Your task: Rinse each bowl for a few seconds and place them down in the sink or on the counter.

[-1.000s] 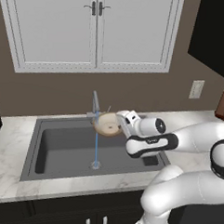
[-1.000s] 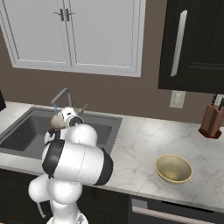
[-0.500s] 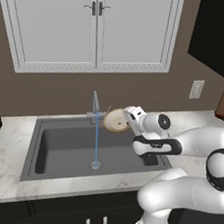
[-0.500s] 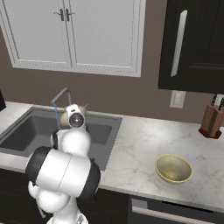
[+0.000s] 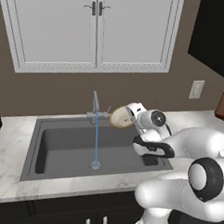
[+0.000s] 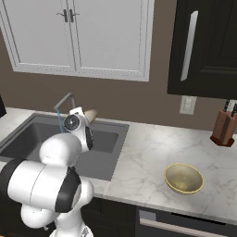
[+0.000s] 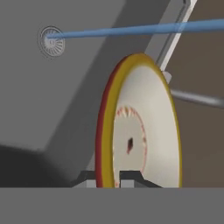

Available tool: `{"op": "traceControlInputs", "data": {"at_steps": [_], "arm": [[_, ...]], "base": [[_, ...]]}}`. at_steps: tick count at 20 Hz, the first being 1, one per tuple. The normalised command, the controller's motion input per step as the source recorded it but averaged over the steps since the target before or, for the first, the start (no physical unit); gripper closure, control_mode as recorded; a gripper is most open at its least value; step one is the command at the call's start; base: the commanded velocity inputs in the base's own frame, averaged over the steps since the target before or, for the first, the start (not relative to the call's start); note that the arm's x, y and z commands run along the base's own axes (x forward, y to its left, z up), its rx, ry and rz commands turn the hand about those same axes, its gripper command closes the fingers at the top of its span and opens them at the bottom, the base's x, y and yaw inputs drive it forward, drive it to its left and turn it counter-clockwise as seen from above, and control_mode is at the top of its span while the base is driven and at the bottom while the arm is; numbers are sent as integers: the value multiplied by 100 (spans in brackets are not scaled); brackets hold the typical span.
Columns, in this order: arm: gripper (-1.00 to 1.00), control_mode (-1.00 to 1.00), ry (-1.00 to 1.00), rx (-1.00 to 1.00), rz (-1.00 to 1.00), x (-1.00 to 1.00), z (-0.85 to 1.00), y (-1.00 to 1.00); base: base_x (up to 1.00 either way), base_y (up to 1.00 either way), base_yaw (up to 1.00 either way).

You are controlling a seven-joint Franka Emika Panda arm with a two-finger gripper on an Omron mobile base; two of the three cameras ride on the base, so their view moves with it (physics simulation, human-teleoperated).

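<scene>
Right base view — two bowls: one (image 6: 184, 178) on the counter (image 6: 143, 152); one (image 6: 90, 115) clenched by the pincer (image 6: 84, 116) over the sink (image 6: 28, 136).

Cream-yellow bowl (image 6: 184, 178) on marble counter (image 6: 143, 152)

Brown wall (image 5: 59, 90) behind the worktop carried white panelled double-door upper cabinets (image 5: 95, 29) with small dark handles. To the right hung a dark cabinet (image 6: 203, 46) with a long pale handle. A white wall outlet (image 6: 187, 105) sat below it, near a wooden knife block (image 6: 223, 127). Dark base cabinets (image 5: 43, 215) stood beneath.
</scene>
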Motion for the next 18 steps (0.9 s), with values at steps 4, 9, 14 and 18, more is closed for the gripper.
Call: {"op": "traceControlInputs", "data": {"at_steps": [4, 9, 14, 18], "arm": [[100, -100, 0, -5, -17, 0, 12, -15], [100, -100, 0, -2, -15, 0, 12, -24], [100, -100, 0, 0, -13, 0, 10, -30], [100, -100, 0, 0, -13, 0, 14, -32]], "base": [[0, 0, 0], [0, 0, 0], [0, 0, 0], [0, 0, 0]]}}
